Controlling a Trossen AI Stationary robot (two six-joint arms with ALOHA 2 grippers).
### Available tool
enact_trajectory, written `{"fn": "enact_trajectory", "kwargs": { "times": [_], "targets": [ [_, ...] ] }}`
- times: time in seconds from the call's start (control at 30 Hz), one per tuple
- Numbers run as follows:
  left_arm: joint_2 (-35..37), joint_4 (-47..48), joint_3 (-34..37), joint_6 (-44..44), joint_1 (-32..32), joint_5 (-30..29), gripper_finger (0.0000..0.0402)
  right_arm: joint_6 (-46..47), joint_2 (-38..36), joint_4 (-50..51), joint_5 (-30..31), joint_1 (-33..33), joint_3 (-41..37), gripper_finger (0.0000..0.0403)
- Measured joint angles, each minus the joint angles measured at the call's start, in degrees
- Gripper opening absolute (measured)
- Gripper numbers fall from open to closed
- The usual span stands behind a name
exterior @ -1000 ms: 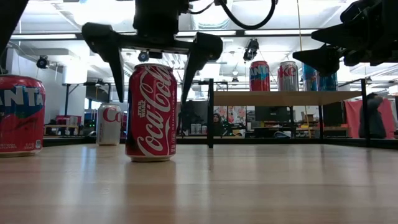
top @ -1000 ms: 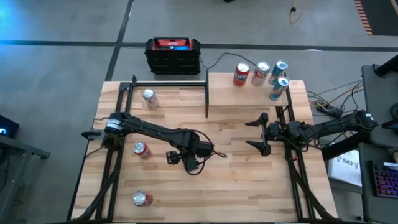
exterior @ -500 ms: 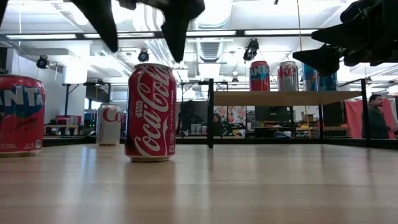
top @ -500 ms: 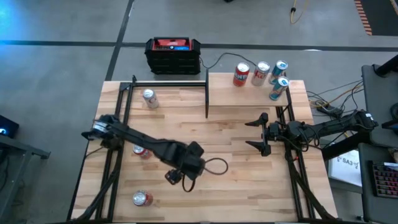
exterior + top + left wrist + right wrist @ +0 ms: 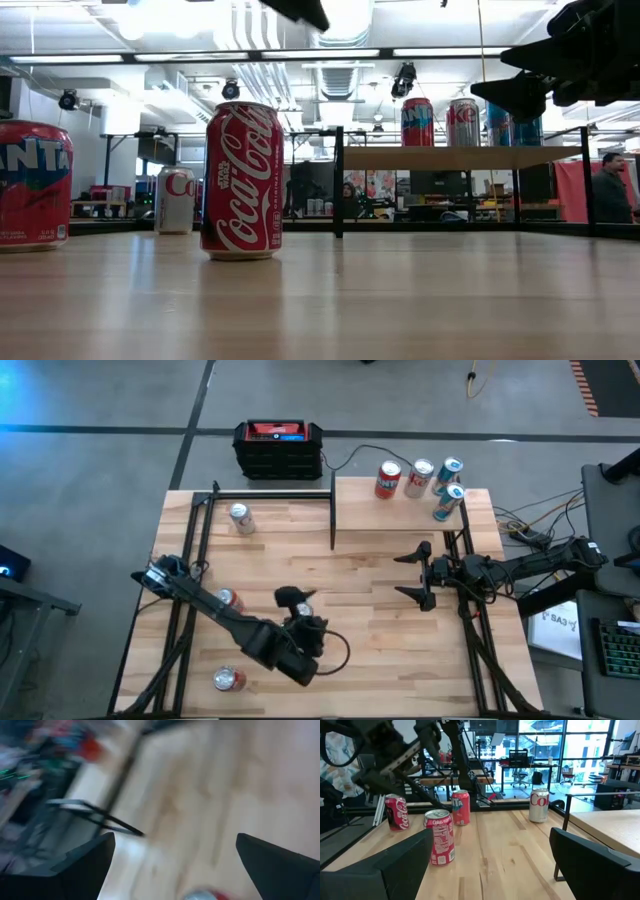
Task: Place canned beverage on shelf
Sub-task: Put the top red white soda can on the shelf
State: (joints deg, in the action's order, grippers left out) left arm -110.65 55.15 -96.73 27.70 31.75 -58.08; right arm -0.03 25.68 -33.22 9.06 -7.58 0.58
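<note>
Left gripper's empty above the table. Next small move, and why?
Probably lower the left gripper onto the Coke can below it: its fingers stand open and empty, and that can stands upright off the shelf; the right gripper waits open.

Blk/red box [image 5: 279, 448] on floor behind table w/ cable, keyboard [image 5: 620, 652] at rt edge, person [image 5: 607, 190] in bkgd.

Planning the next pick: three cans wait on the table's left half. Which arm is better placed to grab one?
Left. Its open hand hovers beside the red can, while the right hand waits across the table below the shelf.
</note>
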Motion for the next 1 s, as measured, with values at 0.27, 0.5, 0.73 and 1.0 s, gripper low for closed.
{"fn": "enact_trajectory", "kwargs": {
  "times": [0.27,0.5,0.73,1.0],
  "targets": [
    [-0.43,-0.29,0.00,26.07,-0.30,-14.57,0.0400,-0.01,0.01,0.01,0.00,0.00,0.00,0.0383],
    [-3.70,-0.10,0.00,48.81,-1.53,-14.97,0.0400,0.00,-0.01,-0.01,0.00,0.01,0.00,0.0383],
    [-7.44,0.07,0.02,54.78,-1.44,-25.42,0.0396,0.00,-0.01,-0.01,0.00,-0.01,0.00,0.0383],
    [-8.00,-0.16,-0.02,59.94,-0.63,-24.46,0.0396,0.00,-0.01,-0.01,0.00,0.01,0.00,0.0383]
  ]
}}
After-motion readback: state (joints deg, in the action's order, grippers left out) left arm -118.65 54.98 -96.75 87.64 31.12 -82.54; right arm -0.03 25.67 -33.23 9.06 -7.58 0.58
